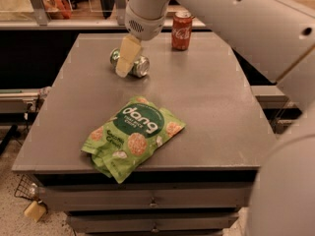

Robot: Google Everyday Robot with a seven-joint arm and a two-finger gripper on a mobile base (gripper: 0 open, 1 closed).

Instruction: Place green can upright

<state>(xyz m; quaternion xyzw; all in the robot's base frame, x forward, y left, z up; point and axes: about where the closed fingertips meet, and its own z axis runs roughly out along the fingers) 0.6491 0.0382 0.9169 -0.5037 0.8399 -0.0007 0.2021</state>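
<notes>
**Desk:** How is the grey table (211,102) looking?

**Me:** I'm seeing the green can (141,67) lying on its side near the back-left. The gripper (126,58) is hanging right over its middle, and I cannot tell whether it is spread or clamped.

**Desk:** Handling?

**Me:** I'm expecting light, thin, slick metal that rolls, so I'm aiming across the round body. The red can (181,30) is standing nearby and the left edge is close. The snack bag (134,135) is lying well apart in front.
</notes>
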